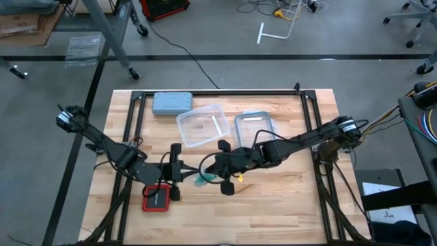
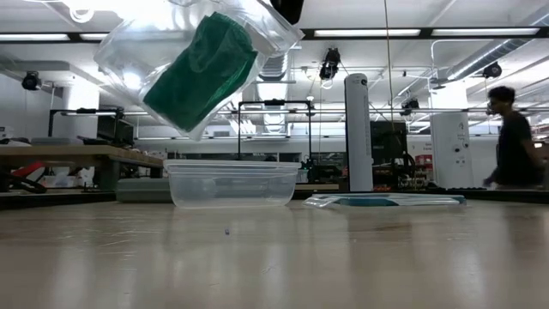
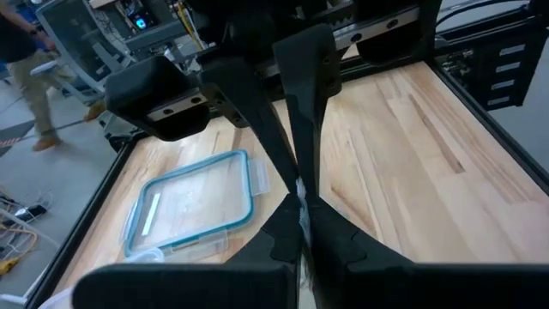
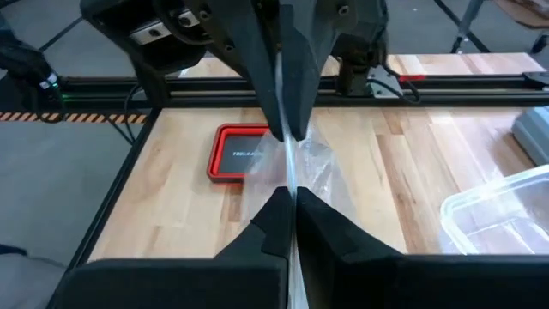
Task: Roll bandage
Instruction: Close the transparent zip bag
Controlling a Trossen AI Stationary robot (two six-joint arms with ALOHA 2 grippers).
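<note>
While both grippers pinch clear bag (image 2: 129, 60), bandage (image 2: 202, 73) hangs inside.

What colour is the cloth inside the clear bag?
Teal-green; the bandage shows best in the low view.

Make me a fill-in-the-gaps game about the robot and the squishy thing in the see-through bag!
1. The bandage inside the clear bag is ____ in colour.
2. The left gripper and the right gripper both pinch the bag with shut fingers, so it hangs ____ the table.
3. The small tray by the left arm is ____ in colour.
4. The clear box has its lid ____.

Missing words: green; above; red; off
</note>
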